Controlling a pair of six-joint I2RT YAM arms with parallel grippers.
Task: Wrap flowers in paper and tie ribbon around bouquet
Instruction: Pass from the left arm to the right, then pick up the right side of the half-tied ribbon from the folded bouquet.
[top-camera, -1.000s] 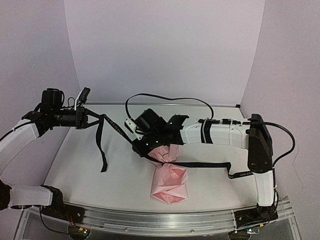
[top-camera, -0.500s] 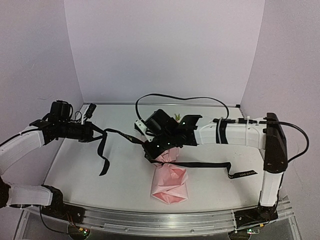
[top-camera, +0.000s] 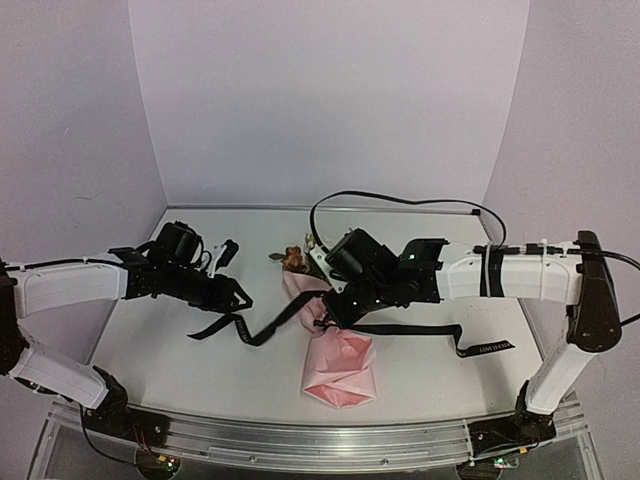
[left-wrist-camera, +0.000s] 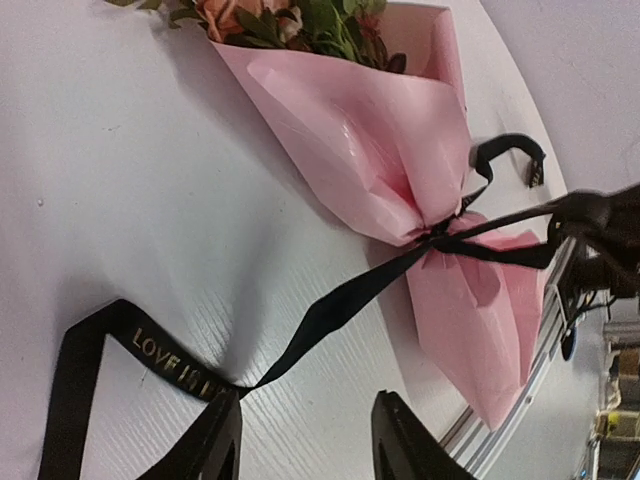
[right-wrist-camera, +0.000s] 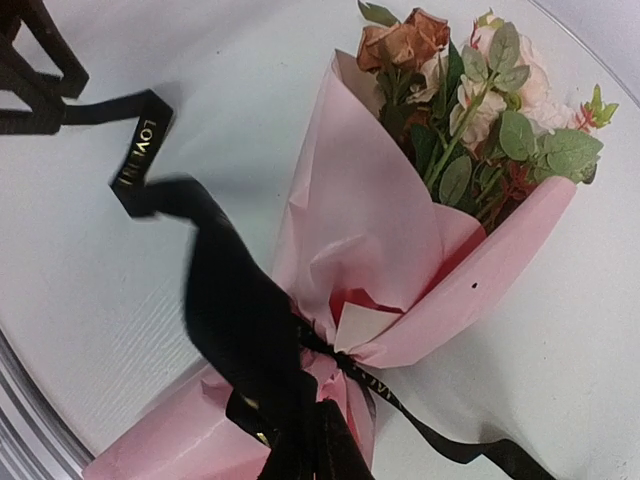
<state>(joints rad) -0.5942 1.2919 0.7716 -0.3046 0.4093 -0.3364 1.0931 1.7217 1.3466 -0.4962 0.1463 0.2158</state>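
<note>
On the white table (top-camera: 150, 340) lies one bouquet (top-camera: 338, 368), right in the middle. From above, the right arm (top-camera: 500, 275) covers the bouquet's middle, so the tied spot is hidden there. Only a few flowers (top-camera: 295, 258) peek out at the far end, and the pink paper (top-camera: 345, 385) sticks out at the near end.

There is one black ribbon (top-camera: 410, 330). It goes tight around the thin part of the paper. One end lies off to the right. The other part runs left and curls on the table.

The right gripper (top-camera: 328, 308) is closed and pinches the ribbon close to the bouquet. In its own camera the ribbon is a dark blur, and the fingertips are cut off at the bottom.

The left gripper (left-wrist-camera: 305, 445) has its two fingers (left-wrist-camera: 215, 445) apart. The ribbon touches one finger, but nothing is squeezed between them.
</note>
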